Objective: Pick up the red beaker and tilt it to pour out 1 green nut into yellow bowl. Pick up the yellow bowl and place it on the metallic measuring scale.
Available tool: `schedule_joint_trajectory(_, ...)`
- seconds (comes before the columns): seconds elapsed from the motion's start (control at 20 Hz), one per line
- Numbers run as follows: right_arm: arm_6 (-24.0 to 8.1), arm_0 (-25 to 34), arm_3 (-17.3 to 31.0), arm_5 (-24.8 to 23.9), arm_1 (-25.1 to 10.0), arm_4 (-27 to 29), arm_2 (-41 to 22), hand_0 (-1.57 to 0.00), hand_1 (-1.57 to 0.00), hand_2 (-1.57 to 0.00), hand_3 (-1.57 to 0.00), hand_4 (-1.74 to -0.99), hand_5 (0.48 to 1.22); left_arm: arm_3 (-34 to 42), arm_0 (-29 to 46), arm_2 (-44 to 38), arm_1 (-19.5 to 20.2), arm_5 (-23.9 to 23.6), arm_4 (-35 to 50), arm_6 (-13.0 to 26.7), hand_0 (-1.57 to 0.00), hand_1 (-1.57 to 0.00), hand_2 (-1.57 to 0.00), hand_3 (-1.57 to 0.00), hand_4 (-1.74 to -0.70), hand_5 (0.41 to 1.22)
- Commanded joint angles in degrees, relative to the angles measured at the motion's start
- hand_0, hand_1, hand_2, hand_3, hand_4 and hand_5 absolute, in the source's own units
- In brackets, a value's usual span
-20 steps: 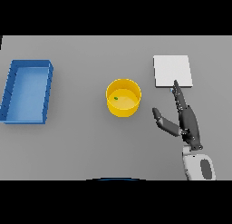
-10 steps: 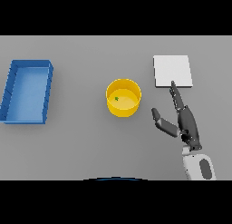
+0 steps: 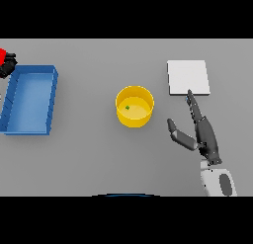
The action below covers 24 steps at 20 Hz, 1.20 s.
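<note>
The yellow bowl (image 3: 134, 120) stands at the table's middle with one green nut (image 3: 127, 107) lying inside it. The metallic measuring scale (image 3: 188, 77), a pale square plate, lies to the bowl's upper right. My right hand (image 3: 203, 134) rests open just below the scale, fingers straight and pointing at its near edge, thumb spread toward the bowl. At the far left edge a sliver of the red beaker (image 3: 2, 55) shows, with the dark fingers of my left hand (image 3: 8, 65) curled against it; the rest of both is cut off.
A blue bin (image 3: 30, 68) sits at the left, right beneath the left hand and the beaker. Bare grey table lies between the bin, the bowl and the scale.
The left hand with the red beaker has come into view at the far left edge, above the blue bin. The right hand, bowl and scale have not moved.
</note>
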<state>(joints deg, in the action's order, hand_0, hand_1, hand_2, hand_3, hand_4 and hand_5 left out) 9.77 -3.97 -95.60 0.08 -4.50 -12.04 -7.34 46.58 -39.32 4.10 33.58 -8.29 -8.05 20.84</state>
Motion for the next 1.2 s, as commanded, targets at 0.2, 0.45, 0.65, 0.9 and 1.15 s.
schedule_joint_trajectory(0.2,-1.5,0.7,-0.3,0.0,0.2,0.4,0.1,0.00,0.00,0.00,0.00,-1.155,0.670,11.7,7.4,0.8,0.3,-0.4,1.7,8.3,-1.57,-1.57,-1.53,-1.53,-1.52,0.818)
schedule_joint_trajectory(0.45,-1.3,0.5,0.2,0.3,0.0,0.9,0.5,0.00,0.00,0.00,0.00,-1.153,0.670,18.9,10.7,0.8,2.6,10.9,8.6,8.6,-0.60,-0.55,-0.52,-0.54,-0.98,0.664)
schedule_joint_trajectory(0.65,-1.0,-0.4,-0.7,-0.7,0.4,-1.0,-0.6,0.00,0.00,0.00,0.00,-1.156,0.665,16.6,9.8,3.9,3.6,13.1,5.1,10.3,-0.25,-0.22,-0.21,-0.22,-0.83,0.627)
schedule_joint_trajectory(0.9,-3.6,1.2,0.3,-1.7,0.3,-2.4,-0.5,0.00,0.00,0.00,0.00,-1.144,0.644,16.5,9.4,4.7,3.5,10.9,2.9,7.2,-0.08,-0.07,-0.07,-0.07,-0.78,0.631)
schedule_joint_trajectory(1.15,-4.2,5.4,0.4,3.1,-6.0,-7.9,-3.8,0.00,0.00,0.00,0.00,-1.088,0.665,18.8,10.1,3.1,2.0,9.5,5.4,3.8,-0.03,-0.02,-0.02,-0.02,-0.79,0.657)
